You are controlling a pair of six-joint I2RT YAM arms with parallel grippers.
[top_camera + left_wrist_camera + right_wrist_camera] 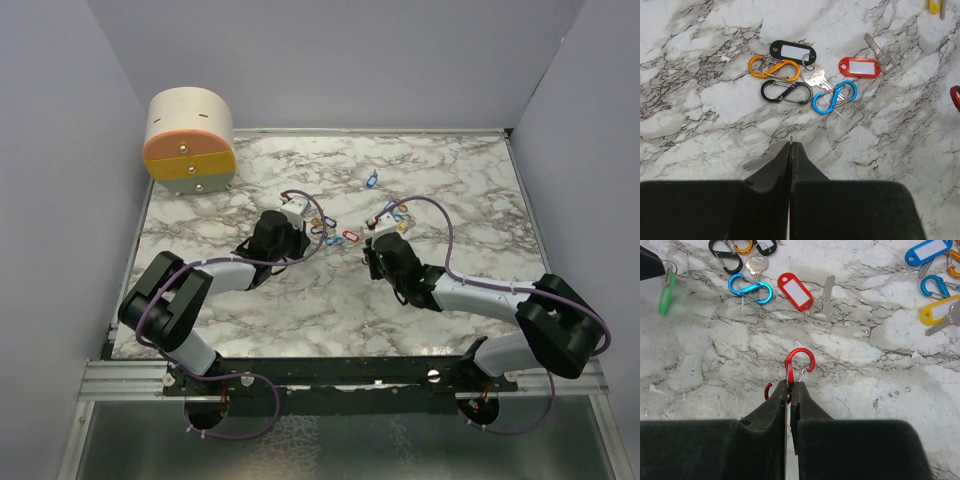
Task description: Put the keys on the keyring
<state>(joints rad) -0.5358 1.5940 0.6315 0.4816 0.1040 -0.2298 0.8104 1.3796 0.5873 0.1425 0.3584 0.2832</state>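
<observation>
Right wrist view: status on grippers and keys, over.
Right gripper shut on red metal S-shaped carabiner. Left gripper shut, seemingly holding green plastic tagged key. Red-tagged silver key lies loose on marble tabletop just ahead.

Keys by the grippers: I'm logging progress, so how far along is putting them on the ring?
Done: nothing hangs on the red clip yet. In hand: the right gripper pinches that clip; the left gripper is shut on the green-tagged key. Left: the red-tagged key, blue-tagged key and yellow-tagged key lie loose.
</observation>
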